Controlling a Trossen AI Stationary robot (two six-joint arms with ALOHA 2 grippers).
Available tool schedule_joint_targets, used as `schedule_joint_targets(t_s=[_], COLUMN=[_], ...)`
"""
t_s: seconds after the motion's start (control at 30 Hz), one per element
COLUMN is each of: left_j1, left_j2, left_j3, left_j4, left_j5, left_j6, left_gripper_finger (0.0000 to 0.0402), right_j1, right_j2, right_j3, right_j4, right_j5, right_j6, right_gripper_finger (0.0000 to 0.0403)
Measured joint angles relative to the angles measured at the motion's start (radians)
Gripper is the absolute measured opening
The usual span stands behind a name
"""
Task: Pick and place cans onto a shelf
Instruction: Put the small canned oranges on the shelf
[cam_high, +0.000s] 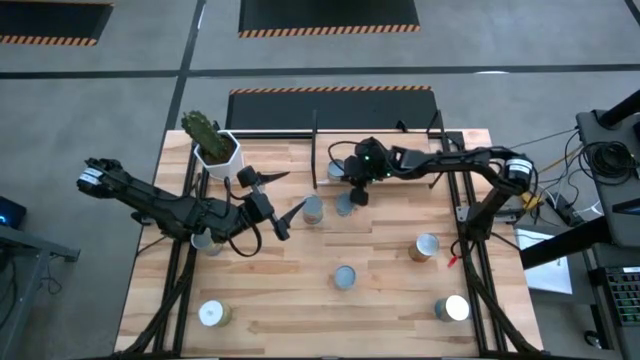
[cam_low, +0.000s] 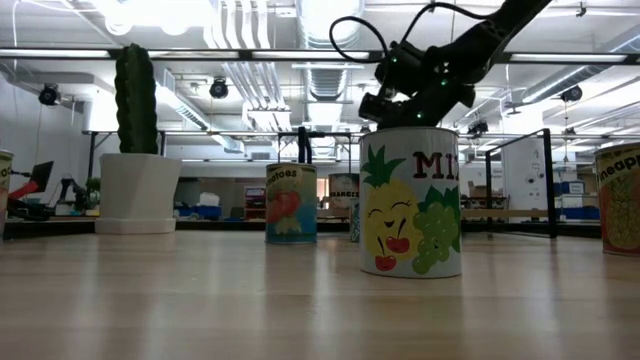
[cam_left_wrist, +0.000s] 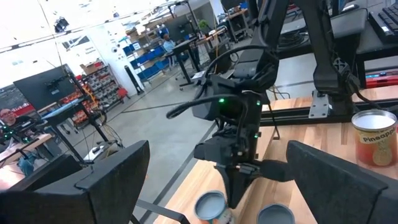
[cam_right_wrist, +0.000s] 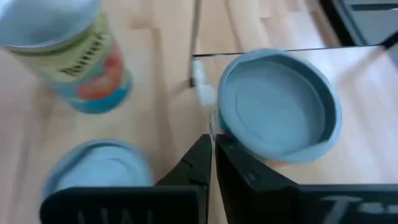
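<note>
My right gripper (cam_right_wrist: 211, 155) is shut and points down among three cans at the table's far middle (cam_high: 355, 192). A can with a blue-grey top (cam_right_wrist: 277, 106) stands on the light shelf board (cam_right_wrist: 367, 87), right beside the fingertips. A tomato-label can (cam_right_wrist: 68, 56) and another blue-grey-topped can (cam_right_wrist: 99, 168) stand on the table nearby. My left gripper (cam_high: 277, 200) is open and empty, left of these cans. In the low view the right gripper (cam_low: 415, 95) hangs above a fruit-label can (cam_low: 412, 200). My right gripper's shut fingers (cam_right_wrist: 202, 155) stand close against the side of the blue-grey-topped can on the shelf board, pointing down. I cannot tell whether they touch it.
A white pot with a cactus (cam_high: 212, 145) stands at the far left. More cans stand at the right (cam_high: 427, 247), the middle (cam_high: 345, 277), the near left (cam_high: 212, 313) and the near right (cam_high: 452, 308). A thin black shelf post (cam_high: 315, 150) rises by the right gripper.
</note>
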Motion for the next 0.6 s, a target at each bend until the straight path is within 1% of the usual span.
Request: schedule_joint_targets(t_s=[0.07,0.23,0.43,0.6], left_j1=[0.0,0.0,0.0,0.0], left_j2=[0.0,0.0,0.0,0.0], left_j3=[0.0,0.0,0.0,0.0], left_j4=[0.0,-0.001,-0.003,-0.003], left_j5=[0.0,0.0,0.0,0.0], left_j6=[0.0,0.0,0.0,0.0], left_gripper_finger=[0.0359,0.0359,0.0359,0.0359], right_j1=[-0.001,-0.004,-0.005,-0.005], right_j2=[0.009,0.016,0.014,0.015], right_j3=[0.01,0.031,0.035,0.035], right_j4=[-0.004,-0.033,-0.055,-0.058], right_j5=[0.017,0.021,0.1,0.099], right_j6=[-0.021,-0.056,-0.088,-0.087], right_gripper_finger=[0.0013,0.0012,0.0012,0.0012])
